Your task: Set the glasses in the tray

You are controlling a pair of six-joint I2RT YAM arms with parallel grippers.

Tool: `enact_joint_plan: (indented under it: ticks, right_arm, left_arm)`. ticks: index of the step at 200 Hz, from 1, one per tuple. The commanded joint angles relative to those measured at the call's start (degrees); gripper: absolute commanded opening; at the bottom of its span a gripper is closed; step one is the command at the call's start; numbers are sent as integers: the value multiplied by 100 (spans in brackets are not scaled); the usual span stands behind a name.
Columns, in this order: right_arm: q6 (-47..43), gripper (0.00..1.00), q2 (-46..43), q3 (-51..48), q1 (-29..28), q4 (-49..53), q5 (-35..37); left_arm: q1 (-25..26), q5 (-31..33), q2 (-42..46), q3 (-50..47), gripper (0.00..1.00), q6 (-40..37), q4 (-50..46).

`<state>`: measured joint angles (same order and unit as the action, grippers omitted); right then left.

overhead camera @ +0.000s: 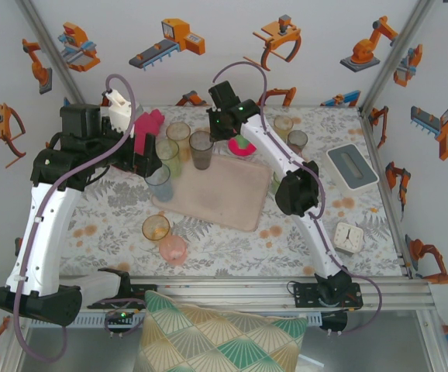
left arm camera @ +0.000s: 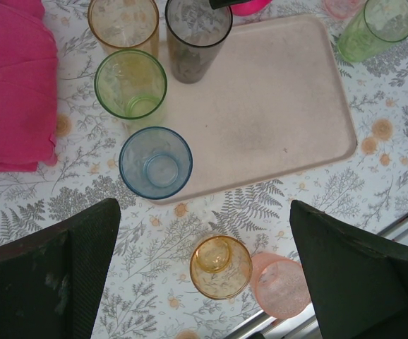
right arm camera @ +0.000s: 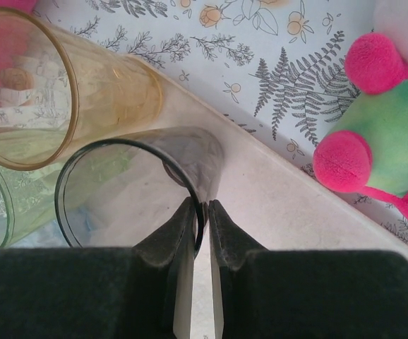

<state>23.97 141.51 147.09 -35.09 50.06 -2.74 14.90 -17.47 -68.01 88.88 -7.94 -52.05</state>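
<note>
The beige tray [overhead camera: 228,190] [left arm camera: 267,106] lies mid-table. A grey glass [overhead camera: 201,149] [right arm camera: 130,187] stands upright on its far left corner. My right gripper [overhead camera: 211,133] [right arm camera: 204,206] is shut on that glass's rim, one finger inside and one outside. Amber [left arm camera: 123,22], green [left arm camera: 130,83] and blue [left arm camera: 155,162] glasses stand along the tray's left edge. My left gripper [overhead camera: 145,152] [left arm camera: 204,240] hangs wide open and empty over the table's back left. An orange glass [left arm camera: 221,266] and a pink glass [left arm camera: 280,284] stand near the table's front. More glasses [overhead camera: 290,133] stand at the back right.
A magenta cloth [left arm camera: 13,85] lies left of the tray. A red-green plush toy [right arm camera: 373,134] [overhead camera: 242,145] sits just behind the tray. A grey-white box [overhead camera: 352,166] and a small white clock [overhead camera: 348,237] are on the right. A patterned cushion [overhead camera: 216,341] lies below the front rail.
</note>
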Motion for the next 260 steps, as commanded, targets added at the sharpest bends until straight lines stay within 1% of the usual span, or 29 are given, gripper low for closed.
enact_joint_plan:
  ticks: [1, 127, 241, 260]
  right_arm:
    - [-101, 17, -300, 251, -42, -31, 154]
    - [-100, 18, -194, 373, -24, -23, 309]
    - [16, 21, -45, 356, 43, -84, 222]
    - [30, 24, -49, 334, 55, -84, 222]
  left_arm:
    - [-41, -113, 51, 138, 97, 93, 79]
    - [-74, -169, 54, 122, 97, 126, 90]
    - [-94, -179, 32, 121, 97, 142, 99]
    - [-97, -178, 34, 121, 98, 136, 102]
